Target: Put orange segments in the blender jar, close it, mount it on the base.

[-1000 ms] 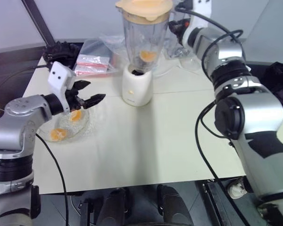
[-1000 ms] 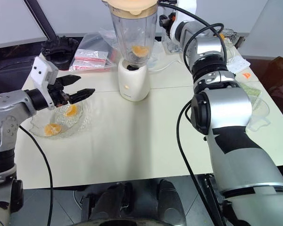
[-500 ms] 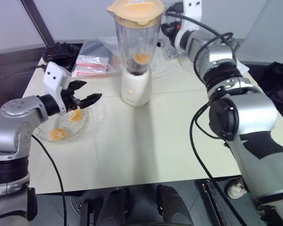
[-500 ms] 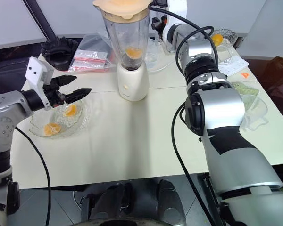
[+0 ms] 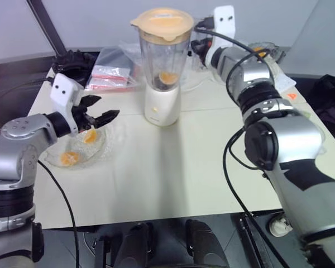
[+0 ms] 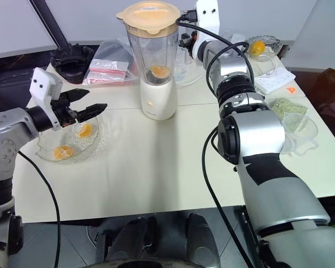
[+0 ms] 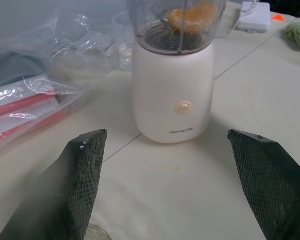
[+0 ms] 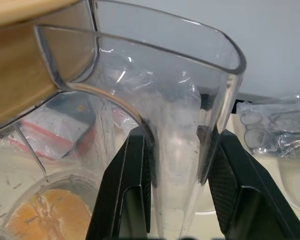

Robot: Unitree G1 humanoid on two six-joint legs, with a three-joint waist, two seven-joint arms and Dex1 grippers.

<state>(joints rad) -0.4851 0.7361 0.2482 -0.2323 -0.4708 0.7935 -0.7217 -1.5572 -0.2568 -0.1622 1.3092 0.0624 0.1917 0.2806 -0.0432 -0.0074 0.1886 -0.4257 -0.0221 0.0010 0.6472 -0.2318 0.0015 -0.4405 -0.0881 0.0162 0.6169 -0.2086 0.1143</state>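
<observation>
Nearest, on the cream table (image 5: pixel 173 184), a clear glass dish (image 5: pixel 78 153) sits toward the robot's left side with two orange segments (image 5: pixel 68 159) lying in it, one closer and one farther. The left gripper (image 5: pixel 97 111) hangs well above that dish, its two black fingers (image 7: pixel 82 165) spread wide apart with nothing between them, pointing across the table toward the blender.

Farther back, near the middle of the table, the base (image 5: pixel 161 109) stands upright, cream-white with a small round button on its front. The blender jar (image 5: pixel 163 56) sits on top of the base, upright, with a pale orange lid (image 5: pixel 162 22) closing its mouth. One more orange segment (image 5: pixel 168 77) lies at the bottom of the jar, above the dark blades.

The right gripper (image 8: pixel 177 165) reaches in from the jar's far right side, and its fingers are closed around the jar's clear handle (image 8: pixel 185 150), one finger pad on each side of it.

Behind the blender lie clear plastic bags (image 5: pixel 109 75) with red contents, and a black toothed ring (image 5: pixel 72 58) rests at the far left corner. At the far right, an orange (image 6: pixel 257 47) segment sits in a clear glass bowl.
</observation>
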